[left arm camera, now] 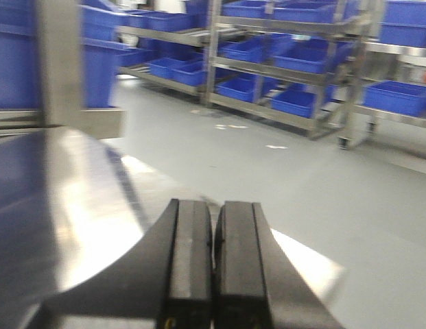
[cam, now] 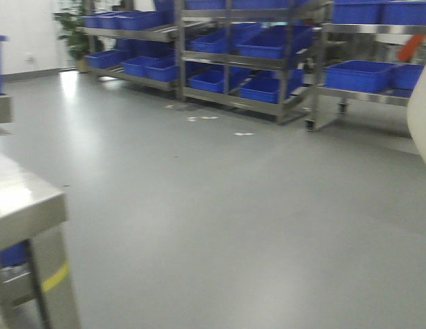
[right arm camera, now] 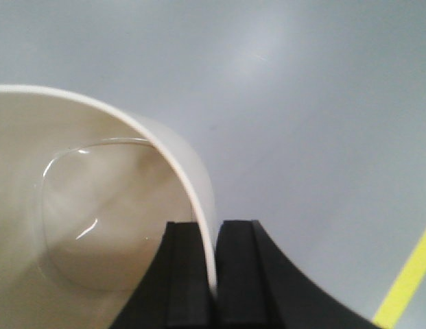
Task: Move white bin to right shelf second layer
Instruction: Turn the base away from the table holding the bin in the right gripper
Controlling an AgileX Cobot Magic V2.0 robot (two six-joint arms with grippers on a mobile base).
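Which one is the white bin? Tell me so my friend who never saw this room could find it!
Look above the plain grey floor, where the right gripper holds something up. Its black fingers pinch the wall of the white bin, a glossy cream tub with a rounded mouth. All other containers around are blue crates on steel racks.

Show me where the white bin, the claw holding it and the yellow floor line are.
white bin (right arm camera: 96, 226): right wrist view, its inner base.
right gripper (right arm camera: 214, 236): right wrist view, between its fingertips.
yellow floor line (right arm camera: 405, 281): right wrist view, mid-stripe.
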